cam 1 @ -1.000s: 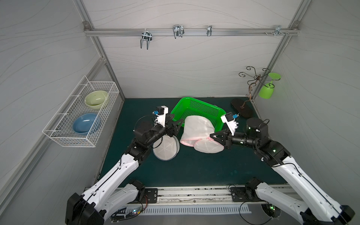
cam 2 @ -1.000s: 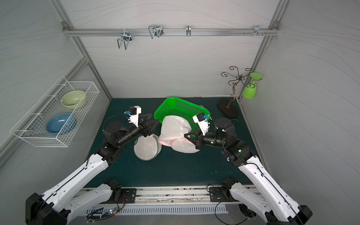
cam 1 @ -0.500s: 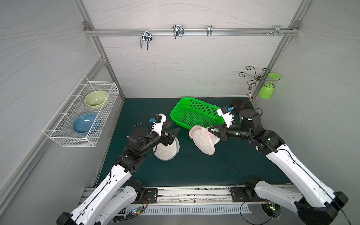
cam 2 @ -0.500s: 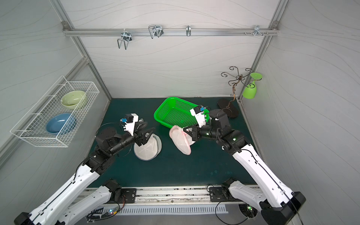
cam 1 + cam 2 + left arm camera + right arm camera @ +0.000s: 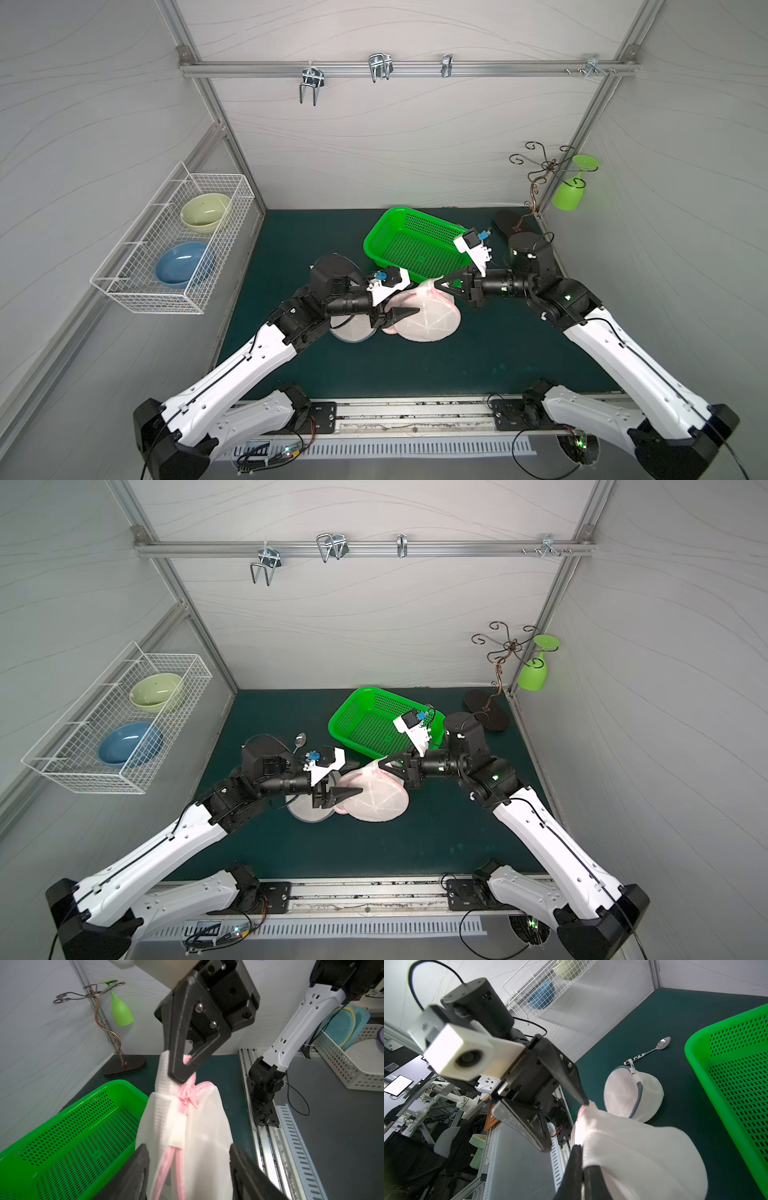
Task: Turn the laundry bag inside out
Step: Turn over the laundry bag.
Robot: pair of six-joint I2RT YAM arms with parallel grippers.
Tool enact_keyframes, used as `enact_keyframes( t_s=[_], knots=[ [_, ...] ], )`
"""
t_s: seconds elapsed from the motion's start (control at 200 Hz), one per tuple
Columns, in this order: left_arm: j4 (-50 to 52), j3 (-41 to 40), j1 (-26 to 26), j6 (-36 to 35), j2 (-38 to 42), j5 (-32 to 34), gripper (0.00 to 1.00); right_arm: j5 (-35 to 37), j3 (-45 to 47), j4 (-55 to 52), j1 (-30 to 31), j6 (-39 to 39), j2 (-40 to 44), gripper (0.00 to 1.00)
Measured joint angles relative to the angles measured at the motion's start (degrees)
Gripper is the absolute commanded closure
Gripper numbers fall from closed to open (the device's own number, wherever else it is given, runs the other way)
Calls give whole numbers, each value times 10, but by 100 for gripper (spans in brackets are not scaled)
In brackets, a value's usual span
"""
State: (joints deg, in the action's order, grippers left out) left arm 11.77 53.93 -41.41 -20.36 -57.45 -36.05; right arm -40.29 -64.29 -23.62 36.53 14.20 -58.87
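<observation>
A: Entry. Pink-trimmed mesh laundry bag (image 5: 424,318) hangs between the two arms, in front of the green basket (image 5: 415,249), over the counter (image 5: 415,374). Can't tell whether its lower edge touches.

B: Right gripper (image 5: 182,1076)?

A: Fingers pressed together, pinching the bag at its zipper end, on the white band beside the pink pull. It's the only grip carrying the bag.

B: And the left gripper (image 5: 566,1126)?

A: Fingers spread, straddling the bag's other end. In the right wrist view one fingertip (image 5: 578,1091) touches the mesh and the other stands clear. Nothing pinched.

B: Step in hand?

A: My reading: taking a second hold before the turning proper. The pink zipper lines look to part below the white tab, so the mouth may be open. I can't say how wide. Inversion not begun, as far as I can judge.

B: Next move calls for?

A: Left fingers closing on one layer only, near the opening, then a pull against the right. Catching both layers would merely stretch it.

B: The other bag (image 5: 633,1093)?

A: Grey-trimmed, lying on the counter near the spoon (image 5: 662,1042), untouched.
</observation>
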Motion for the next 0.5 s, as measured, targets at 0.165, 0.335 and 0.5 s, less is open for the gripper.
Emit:
enact_keyframes(
  t_s=[0.165,0.335,0.5],
  knots=[
    [10,0,-8,-6,-12,6,51,-4,7,14,14,3,-2,100],
    [19,15,-8,-10,-17,8,54,-7,13,18,18,2,-2,100],
    [19,18,-8,-10,-21,4,67,-7,13,19,22,-8,-2,100]
  ],
)
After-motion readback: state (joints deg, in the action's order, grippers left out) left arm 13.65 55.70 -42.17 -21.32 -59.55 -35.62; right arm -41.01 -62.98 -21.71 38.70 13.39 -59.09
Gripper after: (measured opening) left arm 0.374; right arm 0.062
